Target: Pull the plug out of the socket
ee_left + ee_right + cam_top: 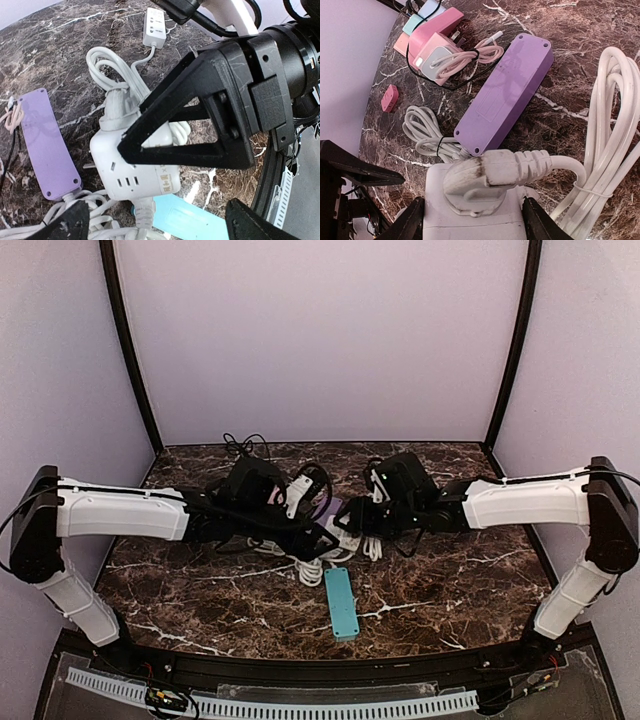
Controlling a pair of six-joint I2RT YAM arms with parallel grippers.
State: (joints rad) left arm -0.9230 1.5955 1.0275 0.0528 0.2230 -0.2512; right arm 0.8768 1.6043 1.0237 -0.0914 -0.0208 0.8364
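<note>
Lavender walls (320,340) closed in a dark marble tabletop (450,590) on three sides, and both arms reached in to meet over a knot of white leads at its middle. The white plug (485,175) sat fully seated in one face of a white socket cube (135,175). Its lead bent away toward a tied coil of white cable (610,125).

The right gripper (475,222) had its jaws part-way closed, with a finger pressed to each side of the cube. This was apparently to pin the cube down while the plug was drawn out (a sensible split of labour, since it left the plug's back bare). The left gripper (157,225) hung over the same cube with its jaws spread wide and nothing between them, seemingly lining up on the plug. No pull had yet been made.

Room was tight. A purple power strip (505,95) lay just beside the cube, and a teal power strip (341,602) lay near it on the side toward the arms' bases. Loose loops of cable crowded the rest. In the left wrist view, one of the right gripper's fingers crossed much of the cube, so the left fingers would probably have little slack coming in. Pulling straight away from the plugged face looked the least cluttered way out. Pink adapters (432,37) lay close by, well in from the walls.
</note>
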